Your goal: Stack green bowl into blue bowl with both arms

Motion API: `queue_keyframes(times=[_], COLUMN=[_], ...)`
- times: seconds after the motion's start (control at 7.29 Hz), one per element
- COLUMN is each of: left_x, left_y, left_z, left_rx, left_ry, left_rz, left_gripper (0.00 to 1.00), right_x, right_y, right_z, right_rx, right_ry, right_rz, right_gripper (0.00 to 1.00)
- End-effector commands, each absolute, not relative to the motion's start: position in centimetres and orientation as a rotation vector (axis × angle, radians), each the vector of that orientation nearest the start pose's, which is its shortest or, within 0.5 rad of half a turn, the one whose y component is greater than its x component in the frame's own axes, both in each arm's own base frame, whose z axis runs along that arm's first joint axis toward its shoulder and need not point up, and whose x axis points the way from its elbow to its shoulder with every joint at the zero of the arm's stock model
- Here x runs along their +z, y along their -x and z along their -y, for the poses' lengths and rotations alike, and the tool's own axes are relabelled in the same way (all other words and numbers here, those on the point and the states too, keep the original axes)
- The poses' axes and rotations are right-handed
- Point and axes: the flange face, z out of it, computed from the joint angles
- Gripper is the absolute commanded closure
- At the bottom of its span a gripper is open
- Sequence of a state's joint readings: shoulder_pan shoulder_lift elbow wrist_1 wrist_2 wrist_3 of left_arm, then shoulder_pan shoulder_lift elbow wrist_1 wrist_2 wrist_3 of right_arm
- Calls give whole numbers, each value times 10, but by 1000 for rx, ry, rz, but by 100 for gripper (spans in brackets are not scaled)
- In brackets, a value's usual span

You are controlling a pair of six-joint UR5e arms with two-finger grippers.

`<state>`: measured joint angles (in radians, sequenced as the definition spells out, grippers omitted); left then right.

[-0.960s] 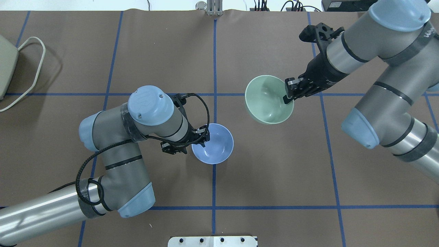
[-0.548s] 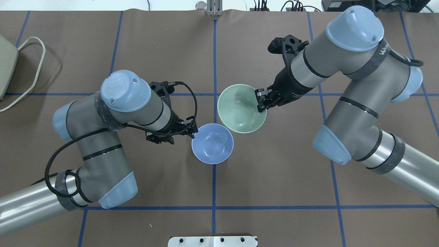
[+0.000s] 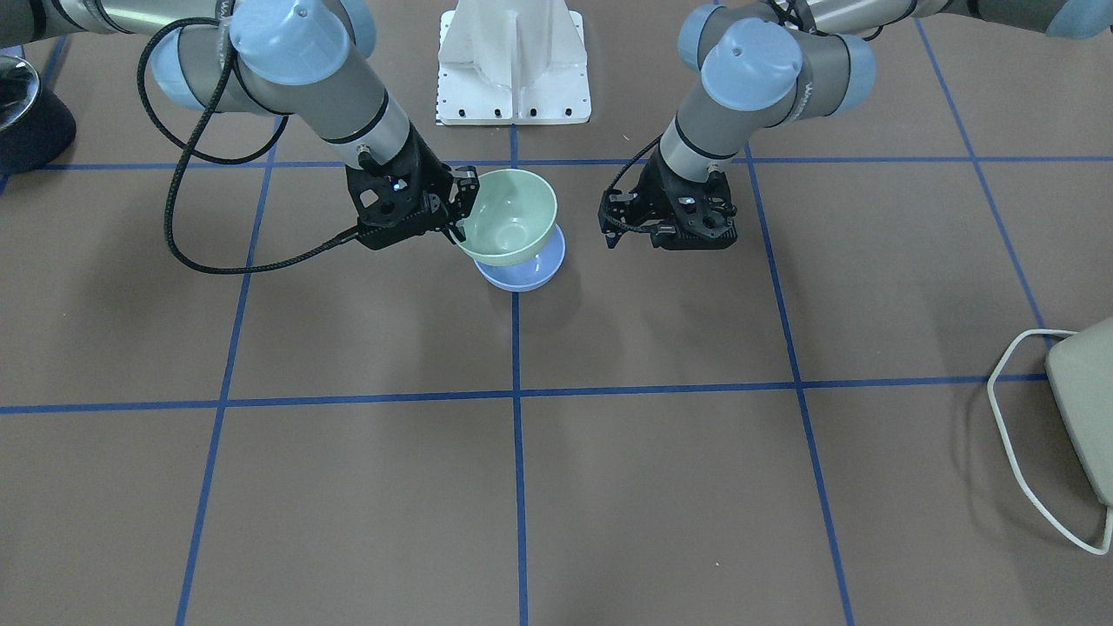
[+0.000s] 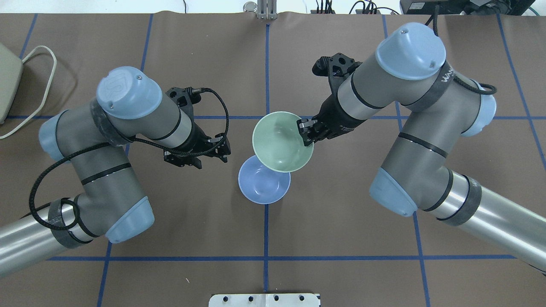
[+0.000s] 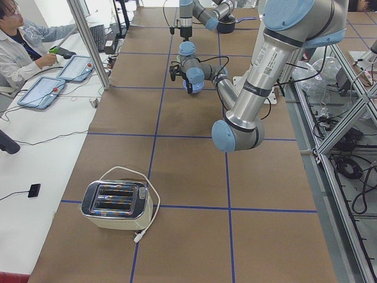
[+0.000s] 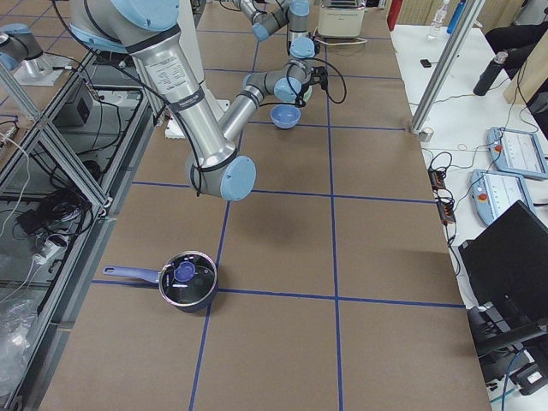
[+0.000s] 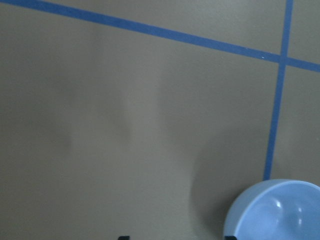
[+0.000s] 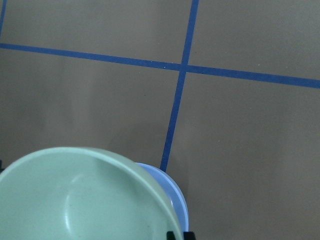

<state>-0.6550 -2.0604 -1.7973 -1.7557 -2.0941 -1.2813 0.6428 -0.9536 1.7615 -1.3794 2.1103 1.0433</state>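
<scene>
The green bowl (image 4: 279, 143) hangs tilted in the air, over the far part of the blue bowl (image 4: 263, 185). My right gripper (image 4: 305, 133) is shut on the green bowl's right rim. In the front view the green bowl (image 3: 509, 213) sits just above the blue bowl (image 3: 532, 269), with my right gripper (image 3: 458, 211) on its rim. The right wrist view shows the green bowl (image 8: 85, 195) over the blue bowl (image 8: 177, 200). My left gripper (image 4: 225, 152) is open and empty, a short way left of the blue bowl. The left wrist view shows the blue bowl (image 7: 275, 210) at its lower right.
A cream toaster (image 4: 6, 81) with a white cord stands at the table's far left edge. The white pedestal base (image 3: 515, 61) is at the robot's side. A dark pot (image 6: 188, 282) stands far off at the robot's right end of the table.
My right arm has carried the green bowl left and nearer, until it overlaps the blue bowl. My left gripper has drawn back to the left, away from the blue bowl's rim.
</scene>
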Motion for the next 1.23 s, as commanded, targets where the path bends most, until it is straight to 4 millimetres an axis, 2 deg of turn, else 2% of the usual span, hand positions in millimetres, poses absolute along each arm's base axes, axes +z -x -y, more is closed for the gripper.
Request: queue_keyframes(times=[0.0,0.14,0.27,0.69,1.1], left_x=[269,270,274,274,274], left_y=[-433,-433,-430,-429,-429], left_z=[452,452,450,449,449], left_rx=[-73,-73,-75,-75,-77], left_ry=[9,8,12,11,10], left_rz=[-991,-991,-986,-987,-987], left_gripper=[30,30,30,30,30], right_x=[193,180,172,194,195], right_y=[492,507,510,513,528], right_z=[448,448,447,442,427], right_rx=[-168,-165,-166,-180,-196], right_ry=[-116,-85,-81,-67,-86], right_rz=[1046,1006,991,962,947], right_gripper=[100,100,100,100,100])
